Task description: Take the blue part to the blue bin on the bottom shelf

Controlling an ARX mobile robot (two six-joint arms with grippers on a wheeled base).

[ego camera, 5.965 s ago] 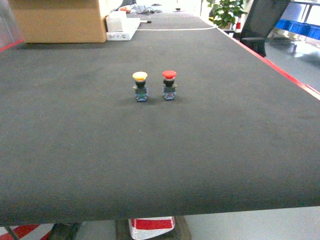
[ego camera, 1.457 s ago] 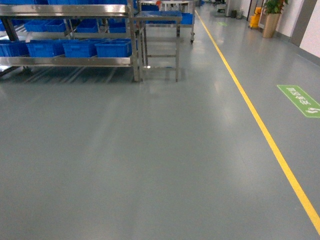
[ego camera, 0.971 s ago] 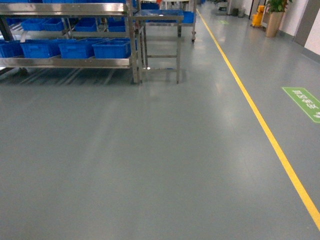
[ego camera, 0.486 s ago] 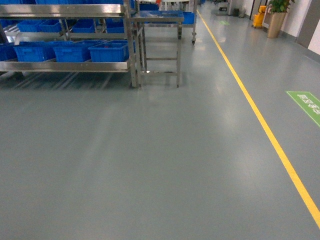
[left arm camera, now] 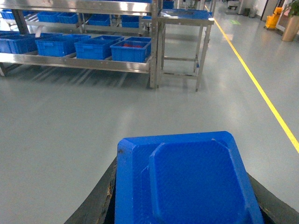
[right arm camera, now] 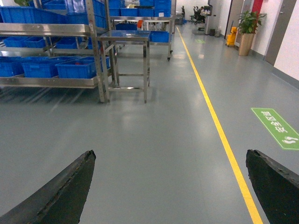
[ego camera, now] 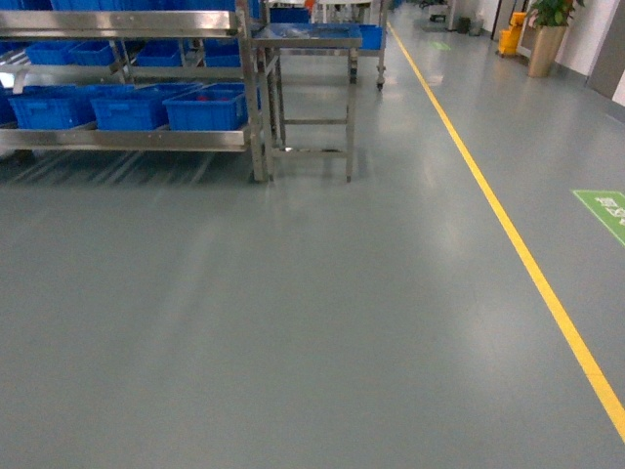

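Observation:
In the left wrist view a blue part, a flat bright-blue block with chamfered corners, fills the lower frame. My left gripper is shut on it, with a dark finger showing on each side. Far ahead, blue bins stand in a row on the bottom shelf of a steel rack. The blue bin sits beside a twin crate with red contents. My right gripper is open, with nothing between its fingers. Neither gripper shows in the head view.
A small steel table stands right of the rack. A yellow floor line runs along the right, with a green floor sign beyond it. Grey floor lies between me and the rack. A potted plant stands far back.
The rack and steel table have come nearer and sit lower in the head view. The green sign has slid right. Six seconds ago the head view showed a black table with two push buttons.

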